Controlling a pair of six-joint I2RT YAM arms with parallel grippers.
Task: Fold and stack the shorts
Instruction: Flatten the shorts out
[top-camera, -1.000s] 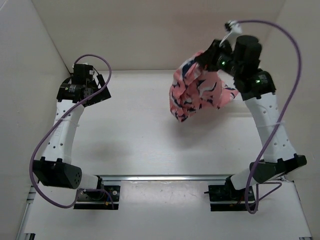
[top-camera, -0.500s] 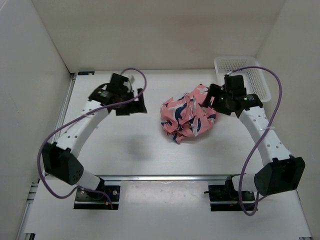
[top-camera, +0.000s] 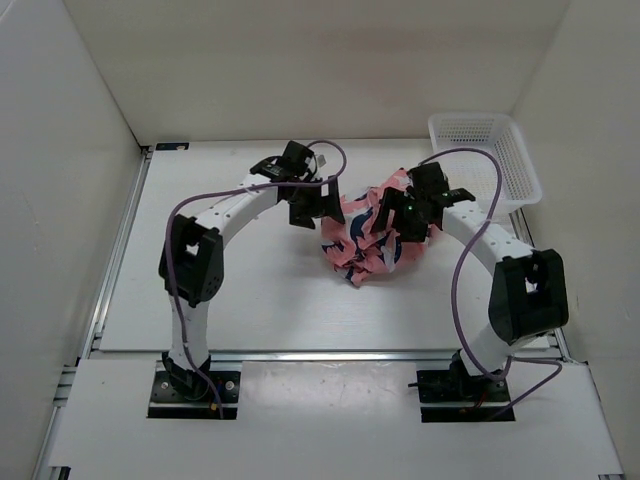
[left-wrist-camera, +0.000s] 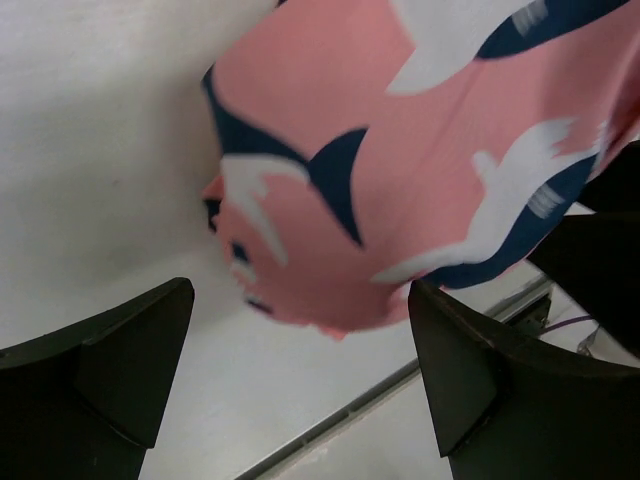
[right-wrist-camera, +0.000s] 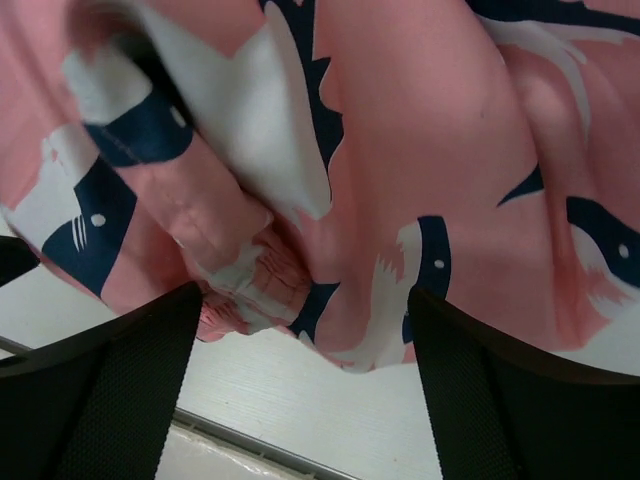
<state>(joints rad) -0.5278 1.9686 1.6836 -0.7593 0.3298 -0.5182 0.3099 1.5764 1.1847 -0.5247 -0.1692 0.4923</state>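
Note:
The shorts (top-camera: 362, 238), salmon-pink with navy and white whale shapes, lie in a crumpled heap on the white table, a little right of centre. My left gripper (top-camera: 316, 206) sits at the heap's left edge. In the left wrist view it (left-wrist-camera: 300, 372) is open, with the shorts (left-wrist-camera: 400, 150) just ahead of the fingertips and only table between them. My right gripper (top-camera: 402, 216) is over the heap's right side. In the right wrist view it (right-wrist-camera: 305, 385) is open, and folds of the shorts (right-wrist-camera: 420, 160) fill the view just beyond the tips.
A white mesh basket (top-camera: 500, 150) stands at the back right corner of the table (top-camera: 230, 290). White walls enclose the left, back and right sides. A metal rail (top-camera: 330, 353) runs along the near edge, in front of the arm bases.
The right gripper held the shorts in the air at the back right, then opened, and they now lie heaped on the table. Both arms have moved in to the heap's sides.

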